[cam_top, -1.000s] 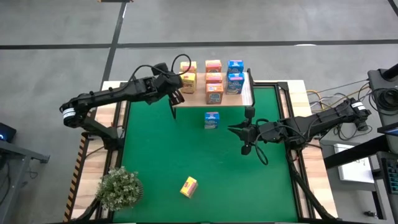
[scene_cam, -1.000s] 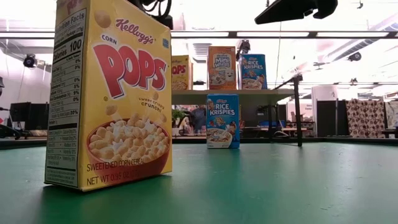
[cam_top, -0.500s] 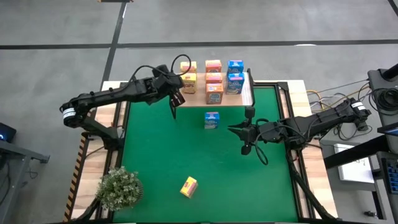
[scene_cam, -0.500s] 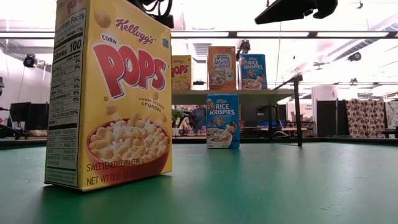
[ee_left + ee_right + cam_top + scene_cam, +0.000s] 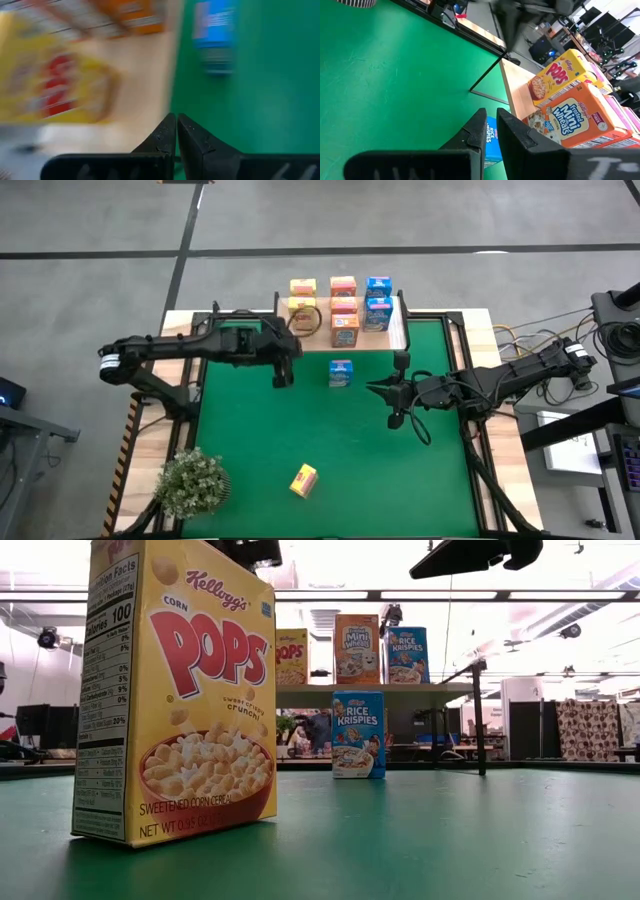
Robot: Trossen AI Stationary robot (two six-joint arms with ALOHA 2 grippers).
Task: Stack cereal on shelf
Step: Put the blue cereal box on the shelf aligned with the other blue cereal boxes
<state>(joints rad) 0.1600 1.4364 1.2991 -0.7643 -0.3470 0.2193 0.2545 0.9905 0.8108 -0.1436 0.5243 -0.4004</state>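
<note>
Several cereal boxes stand on the light-wood shelf [image 5: 318, 338]: yellow [image 5: 302, 287], orange-pink [image 5: 344, 328] and blue [image 5: 378, 311] ones. One blue box [image 5: 340, 372] stands on the green mat in front of the shelf. A yellow box [image 5: 303, 479] stands near the mat's near edge and fills the left of the low view [image 5: 175, 690]. My left gripper [image 5: 283, 376] is shut and hangs over the mat, left of the blue box; its wrist view [image 5: 176, 131] is blurred. My right gripper [image 5: 374, 388] is shut and hovers right of the blue box [image 5: 492, 145].
A bushy potted plant [image 5: 192, 483] sits at the table's near left corner. The shelf's black legs [image 5: 478, 720] stand on the mat's far part. Bare green mat [image 5: 400, 480] lies between the near yellow box and the right arm.
My left arm has drawn back from the yellow boxes at the shelf's left end, swinging toward the near edge and out over the mat. Its gripper now hangs left of the blue box on the mat. The boxes and the right arm have kept still.
</note>
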